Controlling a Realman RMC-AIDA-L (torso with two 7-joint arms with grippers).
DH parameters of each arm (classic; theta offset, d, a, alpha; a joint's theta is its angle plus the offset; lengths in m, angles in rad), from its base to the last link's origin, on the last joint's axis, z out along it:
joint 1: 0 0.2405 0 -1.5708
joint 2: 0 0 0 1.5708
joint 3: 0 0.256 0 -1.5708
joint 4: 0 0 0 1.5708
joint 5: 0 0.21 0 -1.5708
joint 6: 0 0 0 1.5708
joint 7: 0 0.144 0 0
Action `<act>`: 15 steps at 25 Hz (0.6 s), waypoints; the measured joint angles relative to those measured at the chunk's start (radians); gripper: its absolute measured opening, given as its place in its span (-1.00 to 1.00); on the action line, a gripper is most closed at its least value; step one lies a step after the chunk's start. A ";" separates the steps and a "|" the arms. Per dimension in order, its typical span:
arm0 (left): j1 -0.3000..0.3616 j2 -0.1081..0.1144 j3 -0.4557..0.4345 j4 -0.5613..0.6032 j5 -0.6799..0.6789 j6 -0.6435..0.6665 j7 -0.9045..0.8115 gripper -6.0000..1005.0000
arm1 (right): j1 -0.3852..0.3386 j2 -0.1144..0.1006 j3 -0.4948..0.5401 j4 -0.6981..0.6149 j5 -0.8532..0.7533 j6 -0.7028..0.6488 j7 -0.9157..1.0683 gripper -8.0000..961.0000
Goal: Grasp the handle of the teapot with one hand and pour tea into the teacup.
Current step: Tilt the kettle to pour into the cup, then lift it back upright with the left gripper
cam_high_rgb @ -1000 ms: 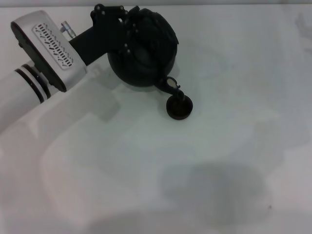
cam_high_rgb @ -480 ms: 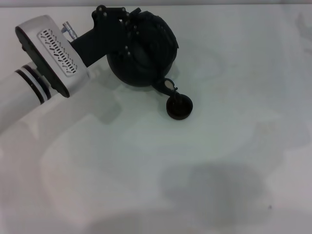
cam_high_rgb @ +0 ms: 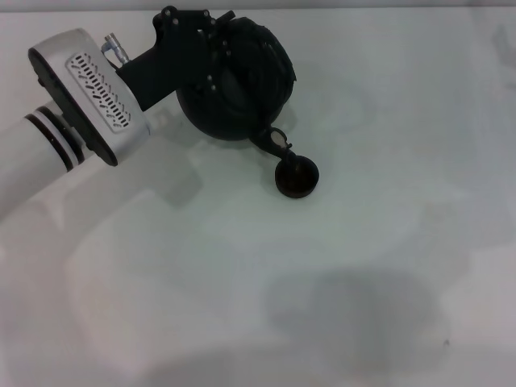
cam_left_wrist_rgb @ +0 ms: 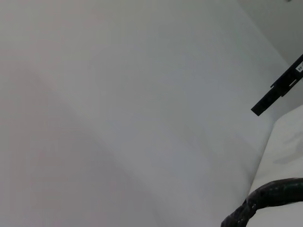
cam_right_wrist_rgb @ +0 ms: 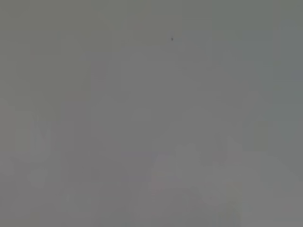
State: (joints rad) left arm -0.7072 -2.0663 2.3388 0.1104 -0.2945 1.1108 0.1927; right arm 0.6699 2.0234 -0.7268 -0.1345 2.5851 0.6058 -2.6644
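One arm works at the table's far left: the left gripper (cam_high_rgb: pixel 211 50), fingers apparently clamped on the handle (cam_high_rgb: pixel 256 36), tips the heavy-looking, rigid black teapot (cam_high_rgb: pixel 238 85) spout-down over the tiny, easily toppled teacup (cam_high_rgb: pixel 296 177); the right gripper stays unseen.

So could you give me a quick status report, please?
Left gripper on teapot handle, grip unclear. Spout tilted over teacup. Right gripper out of view. Nothing in the way.
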 joint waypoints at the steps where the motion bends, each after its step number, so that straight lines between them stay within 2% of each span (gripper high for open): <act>1: 0.000 0.000 0.000 0.000 0.000 0.000 0.000 -0.80 | 0.000 0.000 0.000 0.000 0.000 0.000 0.000 0.73; 15: 0.004 -0.002 -0.009 0.000 -0.001 0.000 -0.001 -0.80 | 0.003 0.001 0.000 0.001 -0.001 0.001 0.000 0.73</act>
State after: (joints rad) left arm -0.7028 -2.0686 2.3298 0.1108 -0.2951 1.1108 0.1914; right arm 0.6733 2.0244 -0.7271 -0.1331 2.5846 0.6067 -2.6645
